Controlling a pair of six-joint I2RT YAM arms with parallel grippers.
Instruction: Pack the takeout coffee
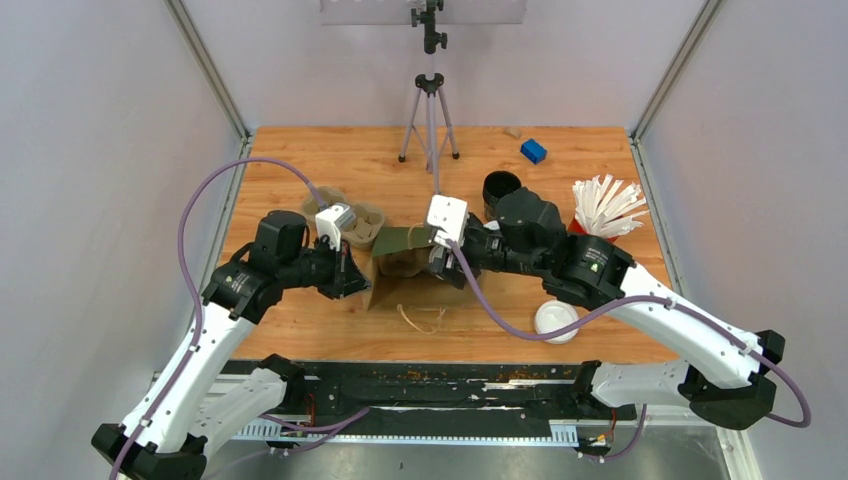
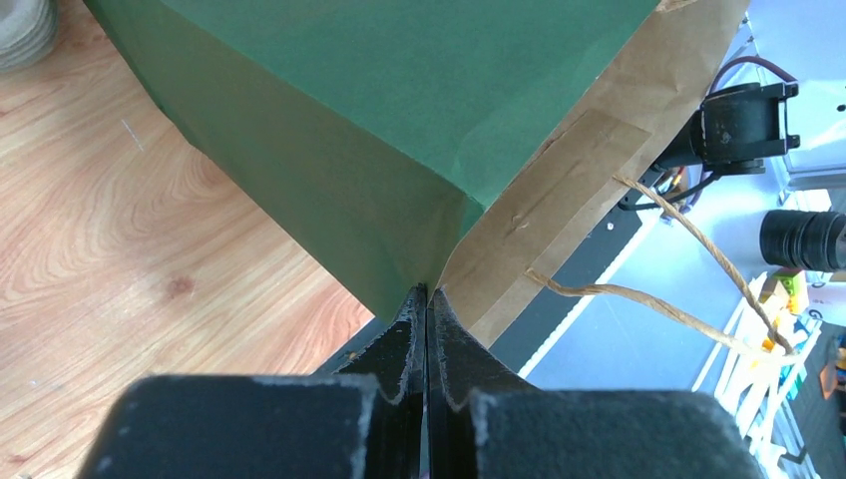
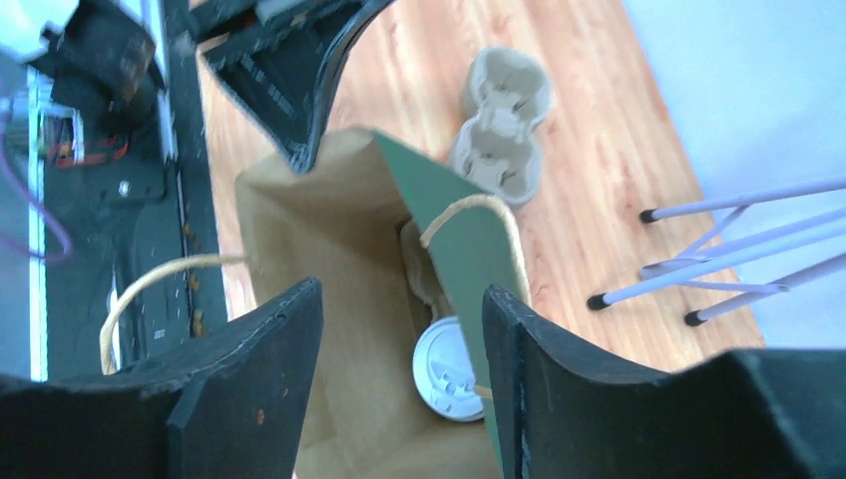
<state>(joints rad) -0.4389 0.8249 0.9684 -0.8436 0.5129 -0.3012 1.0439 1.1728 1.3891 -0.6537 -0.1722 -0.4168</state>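
A paper bag (image 1: 395,285), green outside and brown inside, stands open at the middle of the table. In the right wrist view one takeout coffee shows only as a white lid (image 3: 449,379) at the bottom of the bag (image 3: 299,259), its cup hidden. My right gripper (image 3: 401,289) hangs open over the bag mouth, holding nothing; the top view shows it (image 1: 440,262) at the bag's right side. My left gripper (image 2: 427,291) is shut on the bag's upper edge, where the green wall (image 2: 379,110) meets the brown lining (image 2: 569,170). It sits at the bag's left (image 1: 350,277).
A pulp cup carrier (image 1: 355,225) lies behind the bag on the left. A black stack of cups (image 1: 500,187), a red holder of white stirrers (image 1: 605,208) and a blue block (image 1: 533,151) stand at the back right. A loose white lid (image 1: 556,320) lies front right. A tripod (image 1: 430,110) stands at the back.
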